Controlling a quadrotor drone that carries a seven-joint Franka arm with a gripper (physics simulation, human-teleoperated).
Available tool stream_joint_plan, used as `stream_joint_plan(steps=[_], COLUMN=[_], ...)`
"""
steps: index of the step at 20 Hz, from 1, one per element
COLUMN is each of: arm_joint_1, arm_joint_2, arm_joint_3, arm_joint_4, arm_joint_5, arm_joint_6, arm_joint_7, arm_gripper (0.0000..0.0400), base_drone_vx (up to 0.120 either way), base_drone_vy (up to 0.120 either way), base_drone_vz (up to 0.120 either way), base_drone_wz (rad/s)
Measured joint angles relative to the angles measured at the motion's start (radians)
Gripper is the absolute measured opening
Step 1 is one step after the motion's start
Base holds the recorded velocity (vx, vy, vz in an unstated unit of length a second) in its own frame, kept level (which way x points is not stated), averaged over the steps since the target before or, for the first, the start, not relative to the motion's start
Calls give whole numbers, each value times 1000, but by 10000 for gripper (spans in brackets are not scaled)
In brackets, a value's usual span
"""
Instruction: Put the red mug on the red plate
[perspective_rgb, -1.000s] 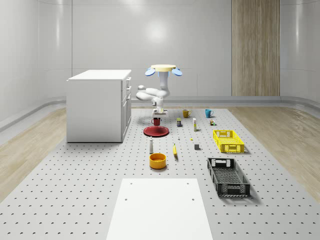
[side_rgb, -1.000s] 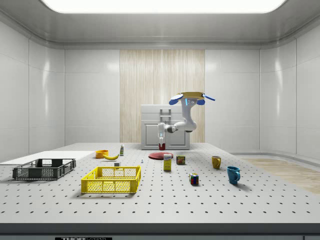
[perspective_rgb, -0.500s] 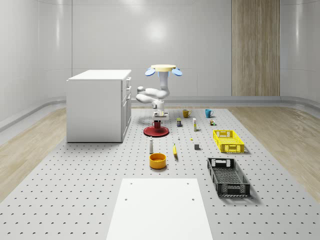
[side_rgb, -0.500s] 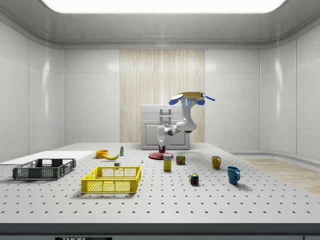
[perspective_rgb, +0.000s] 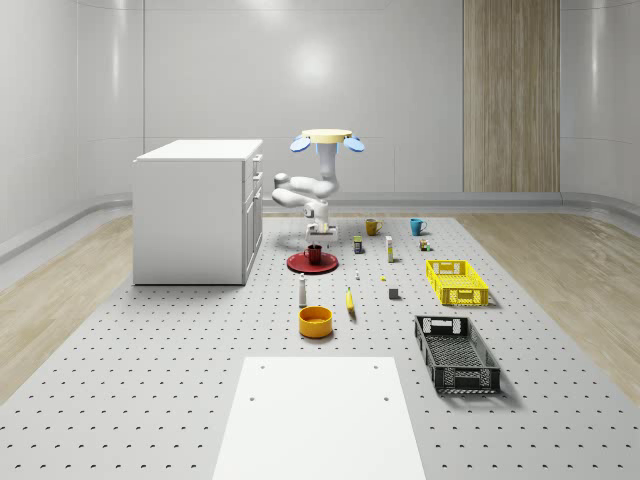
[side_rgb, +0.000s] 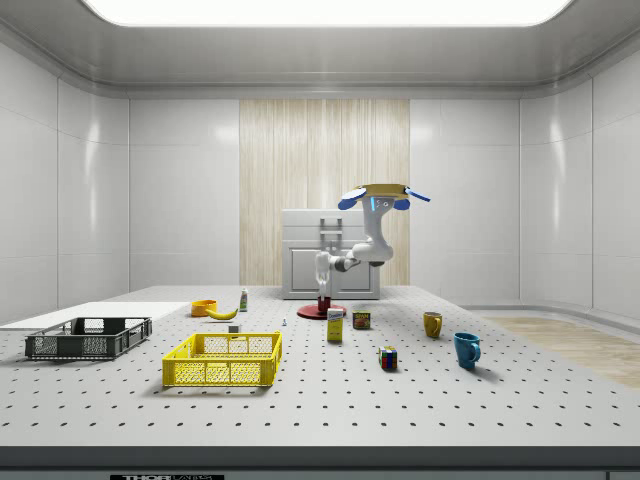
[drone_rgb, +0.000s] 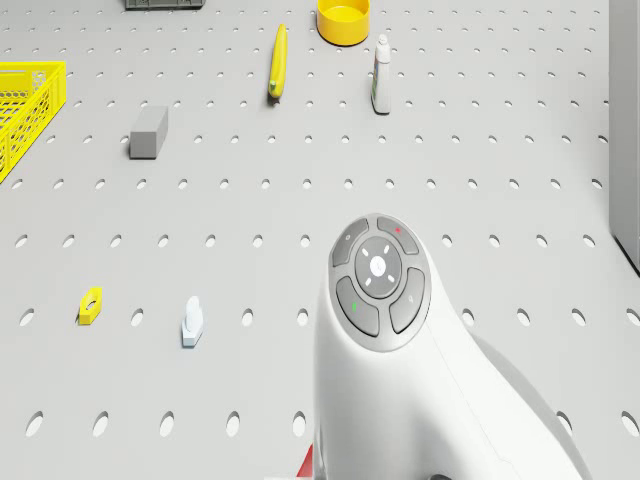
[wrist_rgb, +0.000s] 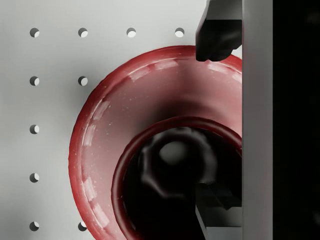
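No label or writing on any item is large enough to read.

The end effector (perspective_rgb: 314, 241) points straight down, just above the red mug (perspective_rgb: 314, 254), which stands upright on the red plate (perspective_rgb: 312, 263). In the wrist view its two dark fingertips (wrist_rgb: 218, 31) stand spread to either side of the red mug (wrist_rgb: 175, 175), one over the plate's rim and the other over the mug's dark mouth; the jaws are parted and I see no contact with the mug wall.

Beyond the end effector, on the side away from the white cabinet (perspective_rgb: 196, 210), small items stand on the perforated worktop (perspective_rgb: 150, 370): a box (side_rgb: 335, 325), a can (side_rgb: 361, 320), a coloured cube (side_rgb: 387, 358). Farther out lie a banana (perspective_rgb: 350, 301), a yellow bowl (perspective_rgb: 315, 320), a yellow crate (perspective_rgb: 456, 281) and a black crate (perspective_rgb: 455, 352).

The drone (perspective_rgb: 327, 139) hovers in the air above the worktop, beside the cabinet and a little behind the plate, with the arm (perspective_rgb: 310, 190) folded down from it.
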Motion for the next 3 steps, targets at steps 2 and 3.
stream_joint_plan(steps=[2,3], arm_joint_1=[3,3], arm_joint_2=[1,1], arm_joint_3=[13,16], arm_joint_4=[-3,-4], arm_joint_5=[12,15], arm_joint_6=[-6,-7], arm_joint_7=[-1,-1], arm_gripper=[382,385], base_drone_vx=[0,0], base_drone_vy=[0,0], base_drone_vz=[0,0], base_drone_wz=[0,0])
